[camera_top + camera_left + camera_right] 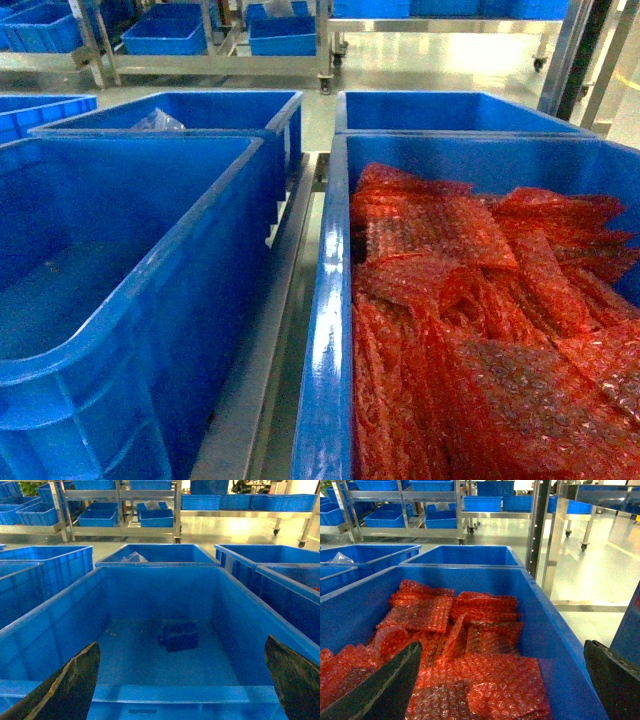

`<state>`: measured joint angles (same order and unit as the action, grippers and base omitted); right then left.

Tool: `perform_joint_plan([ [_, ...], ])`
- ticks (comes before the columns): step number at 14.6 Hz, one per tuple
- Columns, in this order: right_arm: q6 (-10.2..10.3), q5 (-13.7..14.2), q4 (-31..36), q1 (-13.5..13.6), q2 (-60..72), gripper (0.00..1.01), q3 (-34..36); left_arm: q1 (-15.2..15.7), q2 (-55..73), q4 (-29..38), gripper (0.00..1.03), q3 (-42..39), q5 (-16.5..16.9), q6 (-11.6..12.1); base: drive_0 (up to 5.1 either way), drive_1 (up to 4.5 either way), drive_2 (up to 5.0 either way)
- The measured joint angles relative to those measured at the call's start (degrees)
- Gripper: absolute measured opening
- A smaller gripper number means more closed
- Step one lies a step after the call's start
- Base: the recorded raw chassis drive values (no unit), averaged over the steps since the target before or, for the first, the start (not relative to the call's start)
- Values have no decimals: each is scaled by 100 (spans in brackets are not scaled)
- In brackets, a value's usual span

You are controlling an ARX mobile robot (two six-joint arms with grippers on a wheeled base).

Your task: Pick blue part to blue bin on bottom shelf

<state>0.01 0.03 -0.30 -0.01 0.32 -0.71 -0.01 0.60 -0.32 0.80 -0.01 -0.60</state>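
Observation:
The blue part (179, 636), a small dark-blue block, lies on the floor of a large blue bin (60, 615) in the left wrist view. My left gripper (182, 687) hovers over the near rim of that bin. It is open and empty, and the part lies well ahead of its dark fingers (70, 685). My right gripper (500, 685) is open over a bin of red bubble wrap (470, 645) and holds nothing. Far back, a steel rack's lowest tier (125, 530) carries small blue bins (156, 516). Neither gripper shows in the head view.
Two large blue bins stand side by side, the left one (140, 250) and the bubble-wrap one (335, 300), with a steel rail (275, 320) between them. More blue bins (240, 110) stand behind them. Steel uprights (550, 535) rise at the right beside bare shiny floor (600, 565).

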Motion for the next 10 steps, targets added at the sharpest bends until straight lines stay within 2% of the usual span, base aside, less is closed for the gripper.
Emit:
perform_joint_plan([
  [10,0,0,0,0,0,98,0,0,0,0,98,0,0,2,0,0,0],
])
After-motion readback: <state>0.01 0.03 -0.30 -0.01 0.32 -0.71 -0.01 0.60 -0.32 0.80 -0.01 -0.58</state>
